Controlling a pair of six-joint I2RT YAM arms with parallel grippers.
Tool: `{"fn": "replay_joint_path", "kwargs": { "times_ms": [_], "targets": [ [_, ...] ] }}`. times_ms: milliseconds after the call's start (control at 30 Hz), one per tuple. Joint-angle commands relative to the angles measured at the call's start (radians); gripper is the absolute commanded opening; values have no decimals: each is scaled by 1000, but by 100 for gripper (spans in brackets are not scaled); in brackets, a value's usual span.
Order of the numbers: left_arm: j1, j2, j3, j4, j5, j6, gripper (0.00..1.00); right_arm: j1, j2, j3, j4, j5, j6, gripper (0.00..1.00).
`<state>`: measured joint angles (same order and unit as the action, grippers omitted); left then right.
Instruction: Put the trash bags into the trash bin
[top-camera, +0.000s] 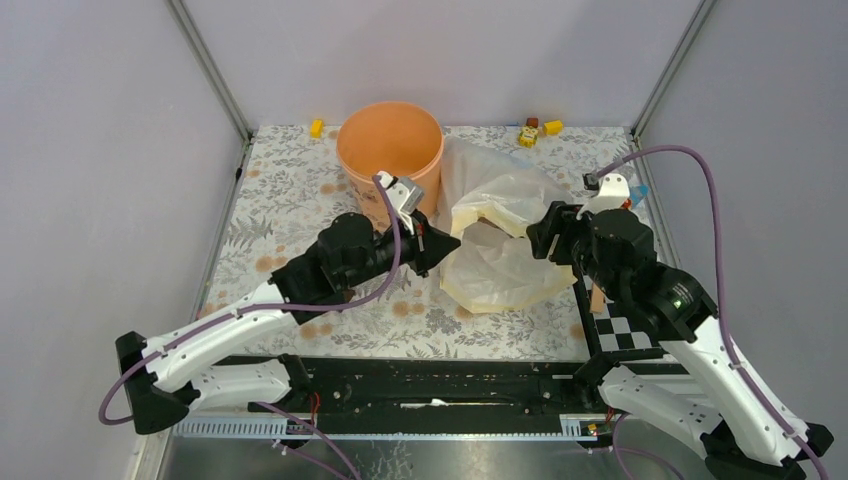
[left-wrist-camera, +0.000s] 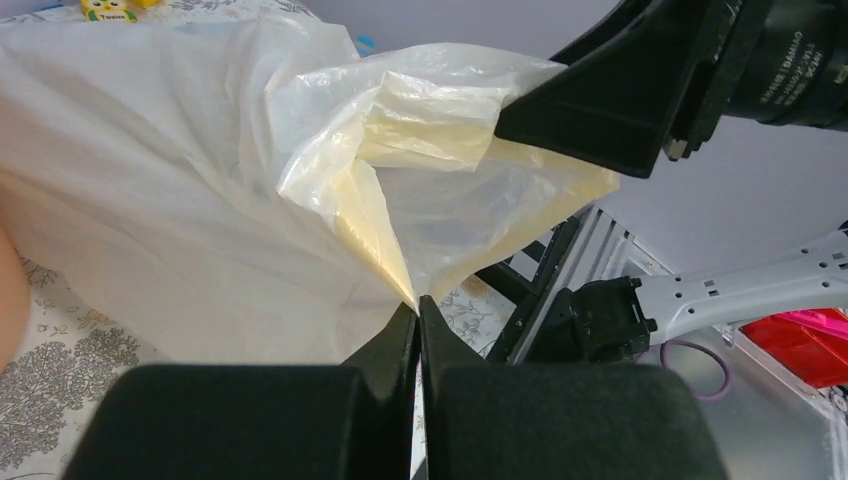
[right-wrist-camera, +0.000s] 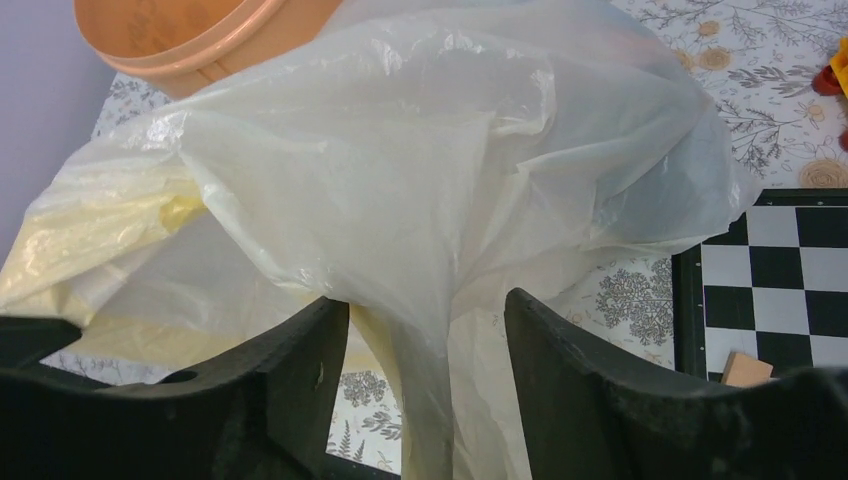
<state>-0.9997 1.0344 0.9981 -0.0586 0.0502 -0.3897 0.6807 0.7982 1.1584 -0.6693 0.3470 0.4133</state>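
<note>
Orange bucket (top-camera: 352, 170): stands upright at the back of the flowered table (top-camera: 290, 200), open side up.
Pale bag (top-camera: 490, 175): thin, crinkled, see-through plastic. It is held up above the table, just right of the bucket and touching its side. It is outside the bucket.
Yellow rim (top-camera: 500, 290): is part of the pale bag.
Left arm: reaches from the near left corner across the table, raised and stretched out. Its wrist points right, just in front of the bucket.
Left gripper (top-camera: 452, 243): at the left edge of the bag. In the left wrist view its fingers (left-wrist-camera: 395, 345) are pressed tight together, pinching a pointed fold of the pale bag's yellow rim.
Right arm: comes up from the near right corner, bent at the elbow, above a checkered board (top-camera: 620, 330). Its wrist points left.
Right gripper (top-camera: 537, 235): at the right edge of the bag, facing the left gripper. Its fingers (right-wrist-camera: 300, 360) are spread wide apart, with plastic hanging down between them.
Small toys (top-camera: 530, 132): sit along the back edge of the table.
</note>
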Motion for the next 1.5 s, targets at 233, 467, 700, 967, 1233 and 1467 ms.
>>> {"fn": "replay_joint_path", "kwargs": {
  "times_ms": [233, 467, 700, 967, 1233, 1467],
  "targets": [
    [-5, 209, 257, -185, -111, -42, 0, 6, -31, 97, -5, -18, -165, 82],
    [42, 306, 380, -237, -65, -68, 0, 6, 59, 252, -2, -138, -252, 88],
    [94, 348, 488, -295, -14, -69, 0, 6, 153, 352, -5, -418, -312, 55],
    [131, 293, 461, -311, 0, -83, 0, 63, 119, 166, 119, -578, -336, 30],
    [133, 222, 438, -342, -10, -85, 0, 198, 187, 81, 141, -210, -312, 7],
    [147, 183, 404, -377, -90, -67, 0, 198, 220, -27, 305, 280, -255, 0]
  ]
}}
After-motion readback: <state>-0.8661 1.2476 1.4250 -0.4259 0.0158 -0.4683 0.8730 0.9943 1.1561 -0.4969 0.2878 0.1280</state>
